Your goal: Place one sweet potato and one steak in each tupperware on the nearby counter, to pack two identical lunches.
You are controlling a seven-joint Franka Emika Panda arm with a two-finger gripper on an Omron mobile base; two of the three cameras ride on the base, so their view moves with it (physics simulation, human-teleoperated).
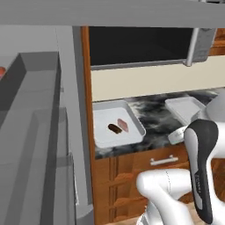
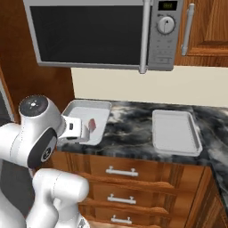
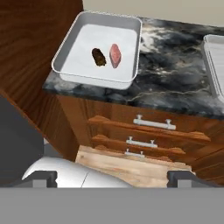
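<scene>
Sweet potato (image 3: 99, 57), the dark one, lies in the left tray (image 3: 70, 52) beside a steak (image 3: 115, 55), apart from it. Judged: both light; the potato firm and roundish (apt to roll), best pinched across its short middle; the steak soft and slick, best taken by its long edges. Fingers (image 3: 183, 178) stand wide, holding nothing. Right base view shows the second tray (image 2: 174, 132) whole on the surface (image 2: 129, 129); the left base view alone shows an orange lump (image 1: 2, 71) far left.

Dark brown sweet potato (image 3: 99, 57), pink-red steak (image 3: 115, 55), white-grey tupperware (image 3: 73, 43), black-and-grey marbled counter (image 3: 170, 78).
</scene>
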